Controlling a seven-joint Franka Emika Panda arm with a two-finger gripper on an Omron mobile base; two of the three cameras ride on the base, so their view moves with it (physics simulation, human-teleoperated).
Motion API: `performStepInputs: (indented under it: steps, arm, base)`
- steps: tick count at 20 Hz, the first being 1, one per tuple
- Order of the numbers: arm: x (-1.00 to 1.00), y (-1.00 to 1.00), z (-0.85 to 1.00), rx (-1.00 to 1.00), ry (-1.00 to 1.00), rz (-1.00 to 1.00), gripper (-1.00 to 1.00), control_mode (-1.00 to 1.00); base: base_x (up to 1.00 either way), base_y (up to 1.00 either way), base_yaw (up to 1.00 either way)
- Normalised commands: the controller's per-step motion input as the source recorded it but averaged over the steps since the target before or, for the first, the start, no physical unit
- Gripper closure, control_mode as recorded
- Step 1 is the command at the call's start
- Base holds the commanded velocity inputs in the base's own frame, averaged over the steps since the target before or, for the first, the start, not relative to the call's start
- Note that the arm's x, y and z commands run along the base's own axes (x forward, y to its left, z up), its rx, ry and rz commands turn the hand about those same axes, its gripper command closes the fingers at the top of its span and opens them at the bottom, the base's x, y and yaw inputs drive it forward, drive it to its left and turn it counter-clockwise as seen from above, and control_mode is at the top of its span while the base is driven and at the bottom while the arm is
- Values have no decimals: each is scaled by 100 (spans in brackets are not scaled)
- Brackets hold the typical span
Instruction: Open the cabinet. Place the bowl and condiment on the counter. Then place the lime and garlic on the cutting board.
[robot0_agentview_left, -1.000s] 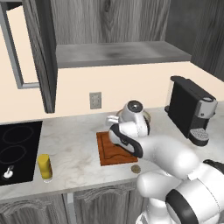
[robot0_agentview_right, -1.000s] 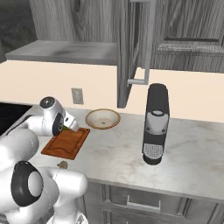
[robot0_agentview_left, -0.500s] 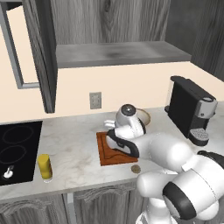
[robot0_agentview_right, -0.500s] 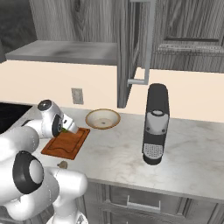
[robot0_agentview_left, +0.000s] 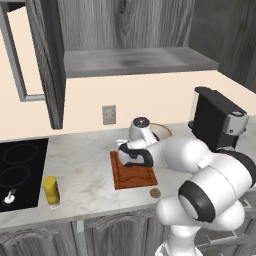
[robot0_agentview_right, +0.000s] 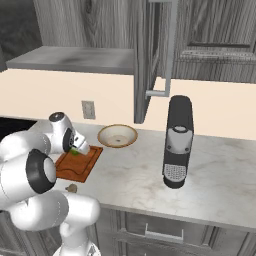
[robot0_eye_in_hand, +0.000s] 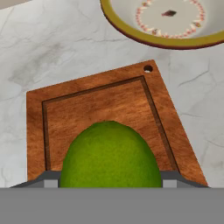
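A rendered kitchen corner: a pale peach wall carries a grey wall socket above a marbled stone desk. A black glass cooktop is set into the desk at the left, and a black coffee machine stands at the right. Grey wood-grain lower cabinets with drawer fronts run beneath. Dark wood-grain panelling rises at the far side above a grey shelf. The light is even and soft.

I am working in a home kitchen, shown by dark wood-grain wall cabinets, a marbled stone table with a black glass cooktop, a black coffee machine and a wall socket.
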Motion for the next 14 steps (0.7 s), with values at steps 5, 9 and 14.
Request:
performStepInputs:
  steps: [5, 9, 14]
  arm:
    - [28, 13, -22, 0, 3, 0, 100, -100]
    - [19, 16, -30, -2, 2, 0, 100, -100]
    - [13, 11, -31, -3, 1, 0, 100, -100]
  base:
    - [0, 0, 0]
    - [0, 0, 0]
    - [0, 0, 0]
